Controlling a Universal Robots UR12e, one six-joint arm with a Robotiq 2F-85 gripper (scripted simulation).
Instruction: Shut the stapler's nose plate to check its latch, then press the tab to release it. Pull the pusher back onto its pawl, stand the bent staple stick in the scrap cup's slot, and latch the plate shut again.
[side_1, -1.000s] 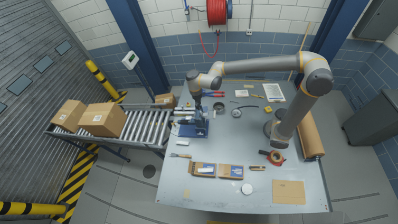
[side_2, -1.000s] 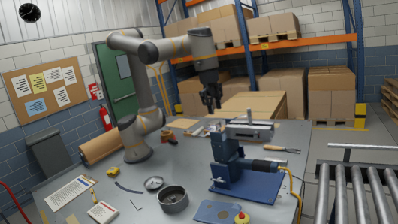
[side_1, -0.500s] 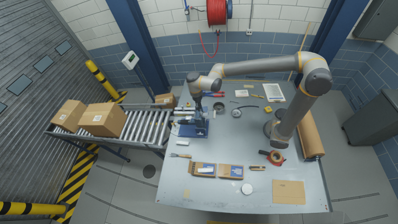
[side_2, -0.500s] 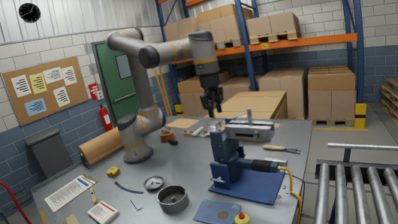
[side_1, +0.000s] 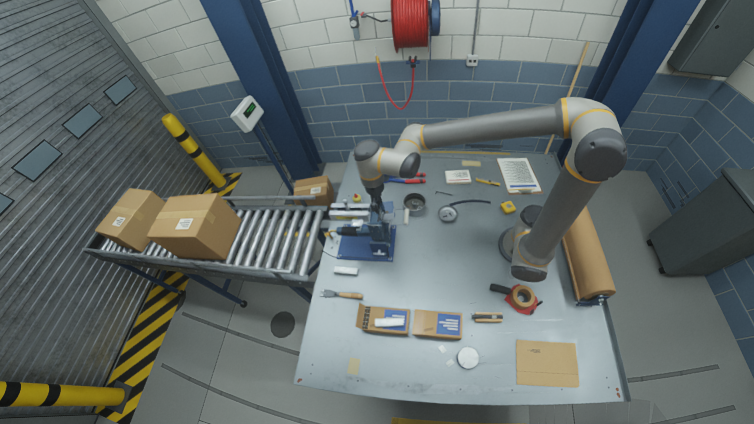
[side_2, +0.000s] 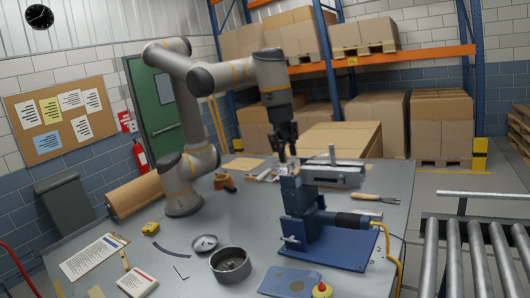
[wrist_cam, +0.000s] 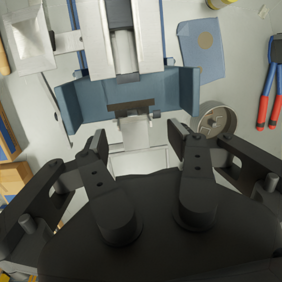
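Note:
The stapler's nose plate (wrist_cam: 133, 132) is a pale flap hanging off the front of the blue stapler body (wrist_cam: 129, 97), just beyond my fingertips. My gripper (wrist_cam: 138, 142) hovers above it, open and empty. The stapler (side_2: 312, 210) stands on a blue base plate (side_2: 332, 245) near the table's conveyor side. Its silver magazine (wrist_cam: 123, 36) runs back from the body with the pale pusher channel showing. The scrap cup (wrist_cam: 214, 122) is a round grey tin to the right of the stapler, with bent staples inside. From the second side camera my gripper (side_2: 281, 145) hangs over the stapler's far end.
The blue stapler body rises right under the fingers. Red-handled pliers (wrist_cam: 269, 86) lie right of the cup. A blue cloth (wrist_cam: 201, 47) lies behind the cup. The roller conveyor (side_1: 263, 237) adjoins the table's left edge. Boxes and tape lie on the near half (side_1: 437, 321).

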